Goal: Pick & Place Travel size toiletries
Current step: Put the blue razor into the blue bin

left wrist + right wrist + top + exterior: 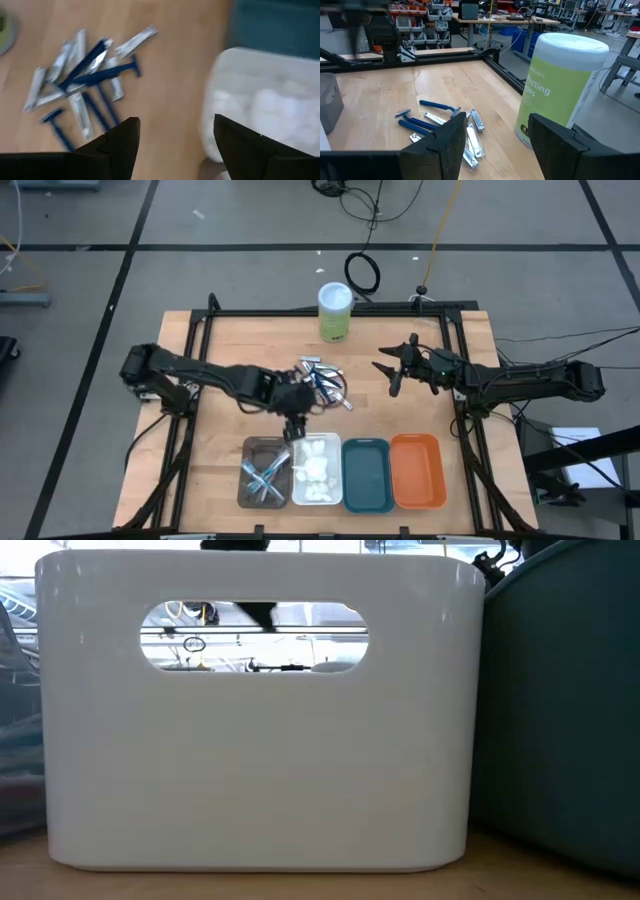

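A pile of toiletries [322,379] lies mid-table: dark blue razors [95,75] and silver packets and tools [472,135]. White soft wads [315,470] fill the white tray [299,496]; silver and teal items [262,477] lie in the brown tray [243,490]. My left gripper [293,430] hovers open and holding nothing between the pile and the far ends of the brown and white trays; its wrist view shows its fingers [172,142] over bare wood beside the white tray [260,105]. My right gripper [390,372] waits open at the table's right.
A tall green-and-white canister [335,311] stands at the table's far edge. The teal tray [367,473] and orange tray [417,470] sit right of the white one along the near edge. A black frame [200,330] borders the table. The low view is blocked by the white tray's wall [250,740].
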### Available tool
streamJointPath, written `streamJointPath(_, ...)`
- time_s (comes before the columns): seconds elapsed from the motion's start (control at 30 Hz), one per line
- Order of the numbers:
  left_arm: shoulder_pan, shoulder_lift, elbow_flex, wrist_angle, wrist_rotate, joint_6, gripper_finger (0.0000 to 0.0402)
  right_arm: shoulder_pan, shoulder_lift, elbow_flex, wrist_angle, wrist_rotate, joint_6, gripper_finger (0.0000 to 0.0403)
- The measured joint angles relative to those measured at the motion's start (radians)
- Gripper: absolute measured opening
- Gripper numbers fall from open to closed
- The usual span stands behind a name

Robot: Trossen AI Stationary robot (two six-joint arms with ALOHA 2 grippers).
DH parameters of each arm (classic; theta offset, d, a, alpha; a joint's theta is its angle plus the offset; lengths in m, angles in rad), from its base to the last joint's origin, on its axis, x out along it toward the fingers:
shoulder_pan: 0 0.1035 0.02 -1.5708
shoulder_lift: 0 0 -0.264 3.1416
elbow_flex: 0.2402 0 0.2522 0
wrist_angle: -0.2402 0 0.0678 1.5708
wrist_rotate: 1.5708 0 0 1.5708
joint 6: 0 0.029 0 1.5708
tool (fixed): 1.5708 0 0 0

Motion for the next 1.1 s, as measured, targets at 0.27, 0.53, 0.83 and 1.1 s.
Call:
streamJointPath(0.27, 0.254, -0.146, -0.355, 0.25, 0.025, 0.021, 0.025, 0.0, 0.001, 0.0, 0.018, 0.002, -0.002, 0.0201)
streamJointPath(0.53, 0.47, -0.128, -0.554, 0.41, 0.081, -0.007, 0.0251, 0.0, 0.019, 0.0, 0.04, 0.002, -0.002, 0.0201)
streamJointPath(0.83, 0.481, -0.126, -0.616, 0.507, 0.114, -0.035, 0.0251, -0.002, 0.053, 0.0, 0.064, 0.003, -0.002, 0.0201)
streamJointPath(1.1, 0.474, -0.126, -0.664, 0.528, 0.11, -0.099, 0.0251, -0.026, 0.103, 0.0, 0.088, 0.0, 0.001, 0.0201)
